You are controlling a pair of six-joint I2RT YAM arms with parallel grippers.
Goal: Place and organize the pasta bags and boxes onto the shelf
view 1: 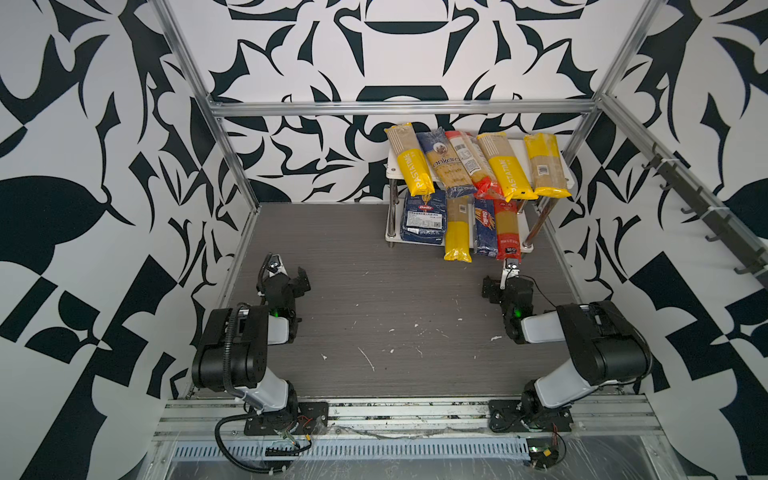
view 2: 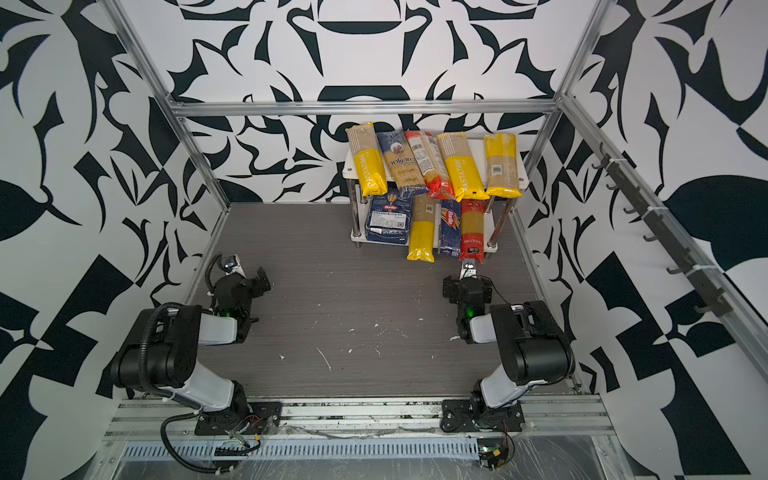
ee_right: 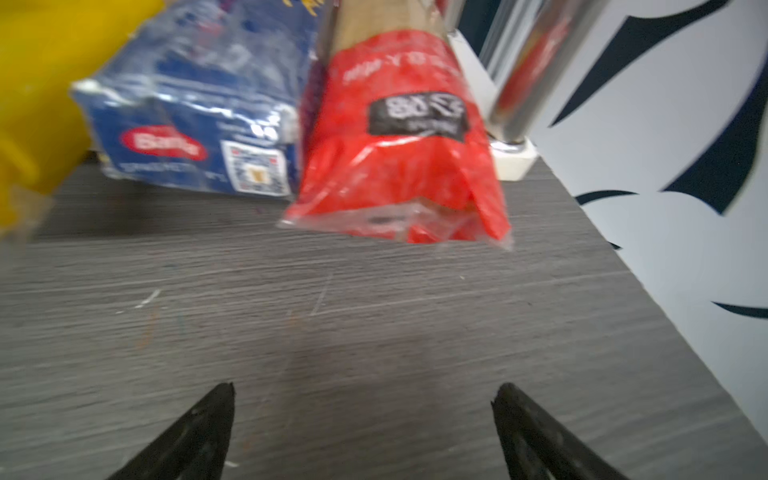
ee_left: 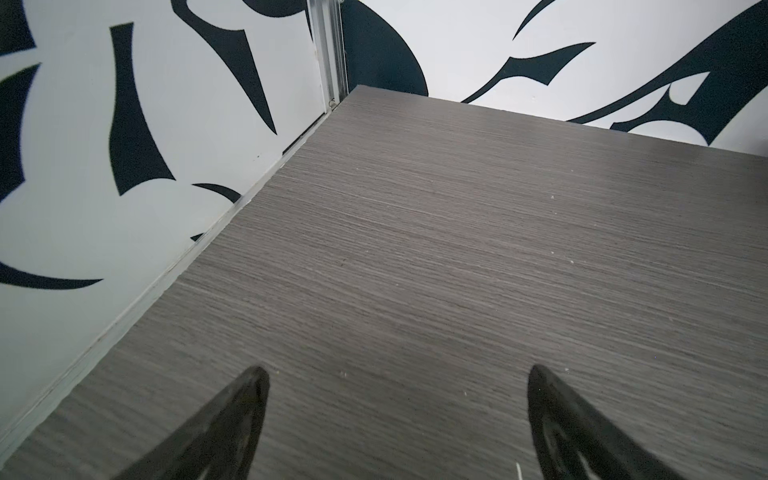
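The left end effector (ee_left: 397, 370) is hovering wide and empty near the left edge of the worktop (view 1: 374, 311). The right end effector (ee_right: 365, 386), equally wide and empty, is facing the red-ended bag (ee_right: 399, 137) on the shelf (view 1: 391, 169), which is standing at the far right corner. Five bags (view 1: 505, 166) are lying across its top board; both Barilla boxes (view 1: 424, 222) are sitting below.

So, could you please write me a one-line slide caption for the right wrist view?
Open right gripper faces the red-ended spaghetti bag and narrow Barilla box overhanging the lower shelf board.
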